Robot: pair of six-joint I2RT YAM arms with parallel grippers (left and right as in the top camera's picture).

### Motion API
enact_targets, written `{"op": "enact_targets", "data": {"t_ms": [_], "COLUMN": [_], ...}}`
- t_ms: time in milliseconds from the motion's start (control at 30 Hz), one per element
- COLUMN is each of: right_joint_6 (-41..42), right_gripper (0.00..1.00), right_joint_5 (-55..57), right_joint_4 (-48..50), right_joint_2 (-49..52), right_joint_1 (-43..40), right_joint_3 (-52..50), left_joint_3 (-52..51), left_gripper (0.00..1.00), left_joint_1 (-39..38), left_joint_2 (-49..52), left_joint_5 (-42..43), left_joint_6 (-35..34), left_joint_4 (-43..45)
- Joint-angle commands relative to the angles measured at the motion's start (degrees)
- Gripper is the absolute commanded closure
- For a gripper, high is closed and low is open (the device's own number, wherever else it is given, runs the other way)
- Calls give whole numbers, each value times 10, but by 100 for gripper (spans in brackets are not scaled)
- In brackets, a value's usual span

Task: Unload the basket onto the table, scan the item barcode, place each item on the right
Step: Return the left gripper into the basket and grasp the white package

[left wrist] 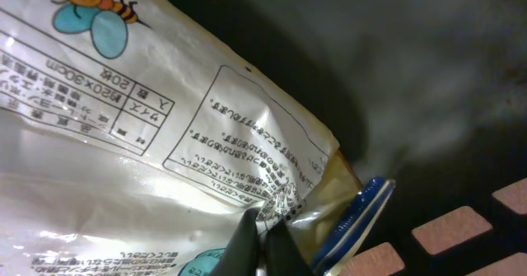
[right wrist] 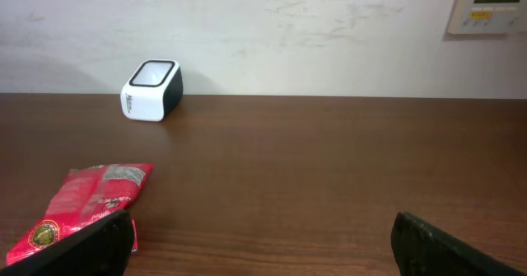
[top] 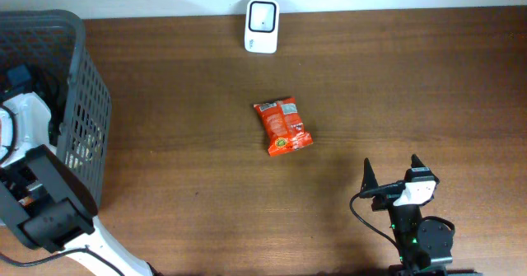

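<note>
A glossy white plastic package (left wrist: 123, 161) with printed text and a bee picture fills the left wrist view. My left gripper (left wrist: 263, 220) is shut on a crumpled edge of it, down inside the dark mesh basket (top: 82, 103), where the overhead view hides the jaws. A red snack packet (top: 282, 126) (right wrist: 86, 198) lies flat at the table's middle. The white barcode scanner (top: 262, 16) (right wrist: 152, 90) stands at the back edge. My right gripper (top: 392, 165) (right wrist: 263, 243) is open near the front right, holding nothing, with the red packet well off to its left.
A blue edge shows on the held package in the basket. The left arm's white and black body (top: 37, 198) stands at the front left. A wall control panel (right wrist: 494, 4) shows behind the table.
</note>
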Motion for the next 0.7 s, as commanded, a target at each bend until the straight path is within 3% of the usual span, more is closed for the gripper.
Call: {"op": "enact_targets", "data": {"t_ms": [0, 333, 667], "right_joint_6": [0, 0, 0], "right_gripper": [1, 2, 1], "right_joint_5": [7, 7, 7], "right_joint_4": [-4, -4, -4], "right_joint_2": [-3, -3, -3], "right_joint_1": [3, 3, 3], "right_joint_3": [-3, -3, -3], "left_joint_3": [-3, 156, 180], "left_gripper": [100, 100, 100], "left_joint_1": [-1, -1, -8], "left_joint_2": [22, -40, -226], "left_joint_5": [-8, -8, 19], "left_joint_6": [2, 31, 31], "left_joint_4": [-24, -143, -130]}}
